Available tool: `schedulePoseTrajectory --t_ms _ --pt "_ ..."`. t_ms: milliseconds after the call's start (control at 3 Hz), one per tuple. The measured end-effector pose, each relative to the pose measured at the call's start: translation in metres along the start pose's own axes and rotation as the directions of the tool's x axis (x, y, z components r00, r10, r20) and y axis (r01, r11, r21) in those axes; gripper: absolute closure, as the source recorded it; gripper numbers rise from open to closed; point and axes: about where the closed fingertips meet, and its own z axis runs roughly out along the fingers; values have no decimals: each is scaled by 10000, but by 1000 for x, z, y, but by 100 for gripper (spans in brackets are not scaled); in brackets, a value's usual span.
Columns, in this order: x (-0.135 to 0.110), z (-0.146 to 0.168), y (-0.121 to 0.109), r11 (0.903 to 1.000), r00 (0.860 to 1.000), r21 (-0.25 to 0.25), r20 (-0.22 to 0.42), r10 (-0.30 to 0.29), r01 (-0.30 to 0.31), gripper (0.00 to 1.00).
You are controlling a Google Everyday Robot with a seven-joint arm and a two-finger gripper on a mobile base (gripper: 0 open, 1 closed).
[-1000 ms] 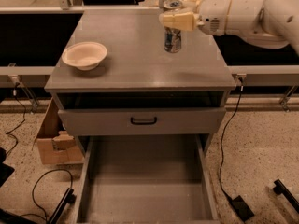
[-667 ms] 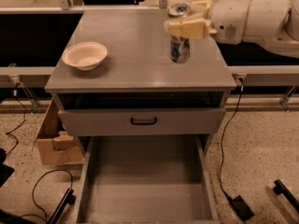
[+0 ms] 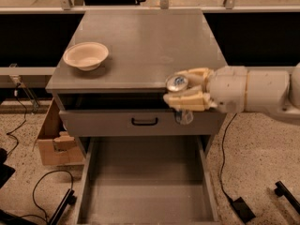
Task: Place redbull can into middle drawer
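Note:
My gripper (image 3: 176, 91) comes in from the right on a thick white arm and is shut on the redbull can (image 3: 178, 83). The can is held upright in the air, its silver top showing above the fingers (image 3: 187, 101) and its lower end below them. It hangs just in front of the cabinet's front edge, at the right, higher than the closed drawer front. The middle drawer (image 3: 145, 182) is pulled out wide below it, with a bare grey floor and low side walls. The can is above the drawer's back right part.
A cream-white bowl (image 3: 86, 55) sits on the grey cabinet top (image 3: 145, 36) at the left. A closed drawer front with a black handle (image 3: 144, 122) is above the open drawer. A cardboard box (image 3: 51, 142) and cables (image 3: 42, 193) lie on the floor at the left.
The gripper has carried the can from above the back right of the cabinet top forward and down, past the front edge, to above the open drawer.

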Motion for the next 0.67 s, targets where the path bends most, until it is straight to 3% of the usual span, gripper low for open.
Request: schedulePoseTrajectory --t_ms 333,667 --pt "48 17 18 9988 9983 -393 -494 -311 291 100" --pt "49 18 19 9986 9981 -419 -514 -340 319 100"
